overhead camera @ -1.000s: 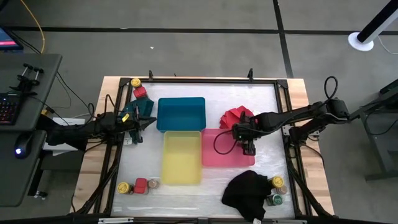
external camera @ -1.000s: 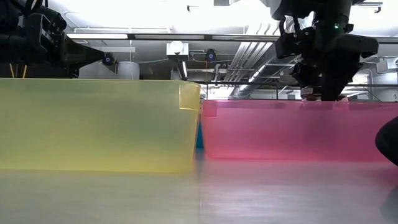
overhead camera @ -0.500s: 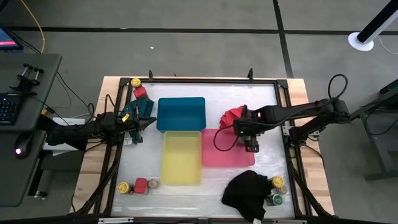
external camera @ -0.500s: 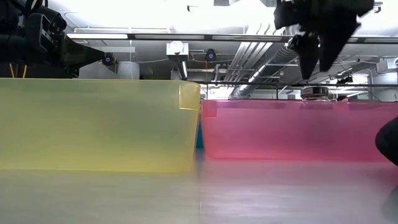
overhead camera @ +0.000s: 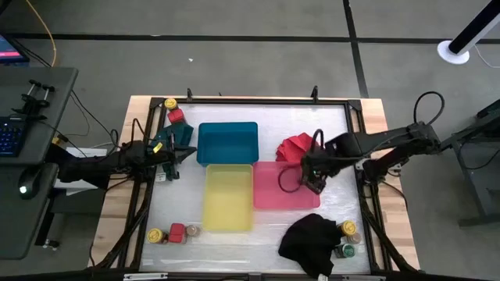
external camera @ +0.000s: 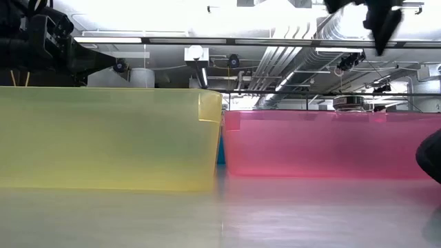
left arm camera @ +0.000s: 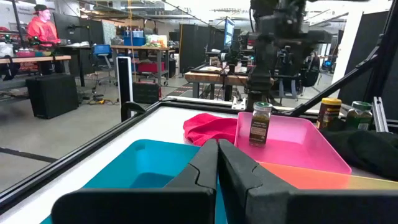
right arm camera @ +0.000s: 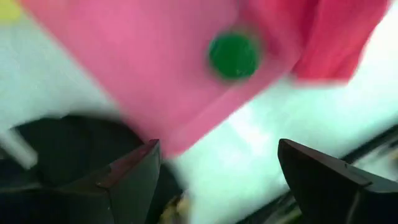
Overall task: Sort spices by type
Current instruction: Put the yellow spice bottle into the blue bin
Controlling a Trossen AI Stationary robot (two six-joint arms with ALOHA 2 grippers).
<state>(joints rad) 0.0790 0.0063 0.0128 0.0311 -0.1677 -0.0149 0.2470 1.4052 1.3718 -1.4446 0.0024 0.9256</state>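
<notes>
My right gripper (overhead camera: 314, 182) hangs above the pink tray (overhead camera: 269, 199), jaws wide apart and empty; a green-lidded spice jar (left arm camera: 260, 123) stands upright inside that tray. My left gripper (overhead camera: 178, 155) waits beside the blue tray (overhead camera: 226, 142), jaws together

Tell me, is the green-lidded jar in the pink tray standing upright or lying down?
Upright. The jar stands on its base in the pink tray, lid on top; the right wrist view looks straight down on its round green lid.
</notes>
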